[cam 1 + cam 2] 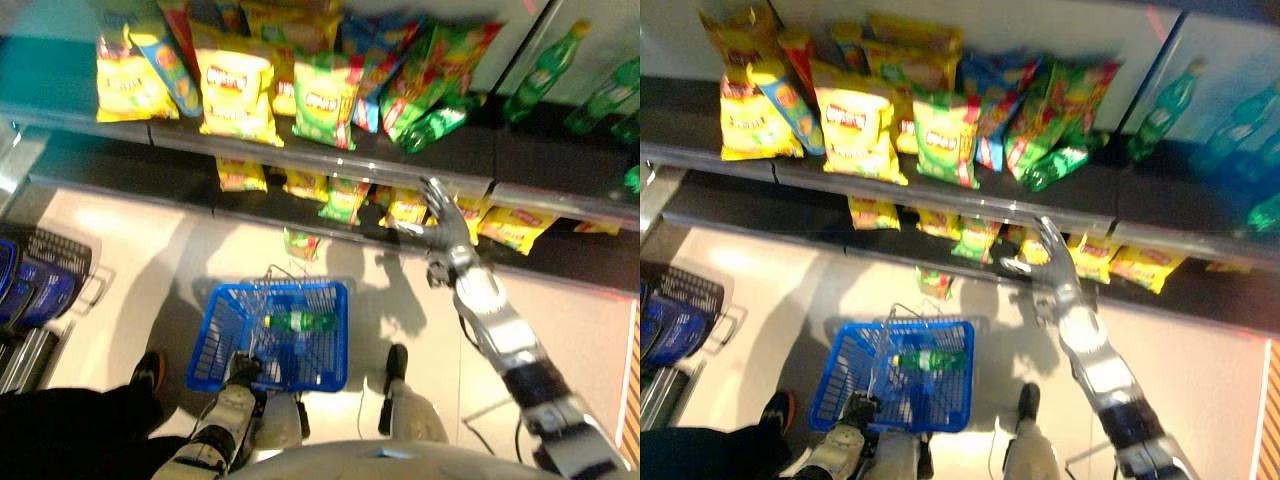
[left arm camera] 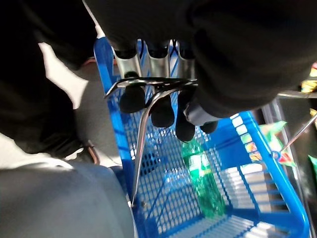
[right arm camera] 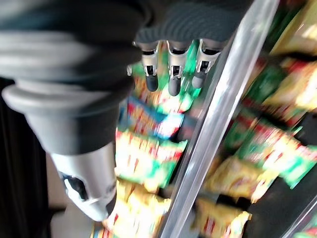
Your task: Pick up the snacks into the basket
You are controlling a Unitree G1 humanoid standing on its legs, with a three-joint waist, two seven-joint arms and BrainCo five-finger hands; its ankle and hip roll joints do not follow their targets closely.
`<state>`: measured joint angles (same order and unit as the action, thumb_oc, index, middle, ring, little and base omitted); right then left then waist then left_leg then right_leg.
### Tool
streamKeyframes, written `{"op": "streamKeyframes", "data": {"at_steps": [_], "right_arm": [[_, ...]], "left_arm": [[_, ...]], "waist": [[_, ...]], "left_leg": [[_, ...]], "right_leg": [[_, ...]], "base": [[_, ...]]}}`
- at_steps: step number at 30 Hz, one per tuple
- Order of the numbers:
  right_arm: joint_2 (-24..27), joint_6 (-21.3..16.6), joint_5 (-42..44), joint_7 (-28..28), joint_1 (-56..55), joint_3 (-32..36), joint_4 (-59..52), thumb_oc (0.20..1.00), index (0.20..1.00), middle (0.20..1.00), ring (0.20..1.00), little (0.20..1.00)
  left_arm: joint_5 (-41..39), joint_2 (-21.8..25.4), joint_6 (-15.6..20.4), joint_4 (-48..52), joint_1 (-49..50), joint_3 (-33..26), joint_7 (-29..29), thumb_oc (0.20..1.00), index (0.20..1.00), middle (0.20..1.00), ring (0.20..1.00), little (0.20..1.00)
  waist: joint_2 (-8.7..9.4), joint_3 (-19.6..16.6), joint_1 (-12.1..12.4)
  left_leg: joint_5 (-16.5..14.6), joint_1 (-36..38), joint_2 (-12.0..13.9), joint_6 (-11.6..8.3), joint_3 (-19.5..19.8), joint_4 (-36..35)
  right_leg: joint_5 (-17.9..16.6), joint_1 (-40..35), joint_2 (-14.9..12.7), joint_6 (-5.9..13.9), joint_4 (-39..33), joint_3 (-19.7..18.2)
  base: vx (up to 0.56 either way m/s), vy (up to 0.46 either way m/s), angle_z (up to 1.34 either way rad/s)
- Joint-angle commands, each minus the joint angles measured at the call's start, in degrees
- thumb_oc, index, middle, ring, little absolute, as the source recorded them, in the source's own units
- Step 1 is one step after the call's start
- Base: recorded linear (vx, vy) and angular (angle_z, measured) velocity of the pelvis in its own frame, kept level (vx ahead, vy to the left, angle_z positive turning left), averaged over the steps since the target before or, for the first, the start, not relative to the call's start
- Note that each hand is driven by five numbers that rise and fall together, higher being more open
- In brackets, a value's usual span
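Blue basket (image 1: 225, 335) hangs from the left robot hand (image 2: 163, 106), curled round its handle (image 2: 148, 84); the spread right robot hand (image 1: 437, 205) reaches the shelf (image 1: 330, 160) edge, snacks (image 1: 325, 100) just beyond.

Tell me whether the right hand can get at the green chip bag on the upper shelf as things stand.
Probably yes. The right hand is open and raised at the shelf edge, holding nothing, and the green chip bag lies at the front of the shelf with nothing in front of it. The left hand holds the basket handle.
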<state>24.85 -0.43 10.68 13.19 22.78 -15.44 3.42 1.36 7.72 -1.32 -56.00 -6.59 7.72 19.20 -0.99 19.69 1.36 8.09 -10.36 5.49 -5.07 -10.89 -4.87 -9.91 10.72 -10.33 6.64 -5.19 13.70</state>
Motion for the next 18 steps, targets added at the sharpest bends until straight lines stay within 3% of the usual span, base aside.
{"op": "streamKeyframes", "data": {"at_steps": [1, 14, 18], "right_arm": [[1.3, -0.5, -1.8, 2.3, 6.8, -0.7, -1.4, 1.000, 1.000, 1.000, 1.000, 1.000], [4.0, 1.2, 3.5, 5.4, 31.8, -7.0, 20.3, 1.000, 1.000, 1.000, 1.000, 1.000], [5.1, 1.1, 4.6, 6.3, 34.9, -7.1, 23.3, 1.000, 1.000, 1.000, 1.000, 1.000]], "left_arm": [[-1.7, 2.5, 0.2, -1.4, 1.4, 1.5, 3.0, 0.200, 0.200, 0.200, 0.200, 0.200], [-3.5, 4.0, 2.2, 8.8, 0.0, 8.2, 3.8, 0.200, 0.200, 0.200, 0.200, 0.200], [-3.6, 4.3, 2.6, 10.3, -0.9, 9.2, 3.9, 0.200, 0.200, 0.200, 0.200, 0.200]], "waist": [[2.40, 0.7, 1.1], [3.92, 7.5, 3.9], [4.42, 9.2, 4.4]], "left_leg": [[-0.2, -0.6, 1.7, -0.98, -0.5, -0.1], [0.7, -6.0, 0.3, -0.30, -0.8, 0.6], [0.8, -7.2, 0.0, -0.07, -0.6, 1.0]], "right_leg": [[0.2, 1.3, -0.1, 2.03, 1.6, -0.6], [-1.6, 6.9, -1.8, 2.99, 2.6, -0.9], [-1.7, 7.8, -2.2, 3.16, 3.3, -0.7]], "base": [[-0.02, 0.045, 0.00], [-0.02, 0.045, 0.00], [-0.02, 0.027, 0.01]]}}
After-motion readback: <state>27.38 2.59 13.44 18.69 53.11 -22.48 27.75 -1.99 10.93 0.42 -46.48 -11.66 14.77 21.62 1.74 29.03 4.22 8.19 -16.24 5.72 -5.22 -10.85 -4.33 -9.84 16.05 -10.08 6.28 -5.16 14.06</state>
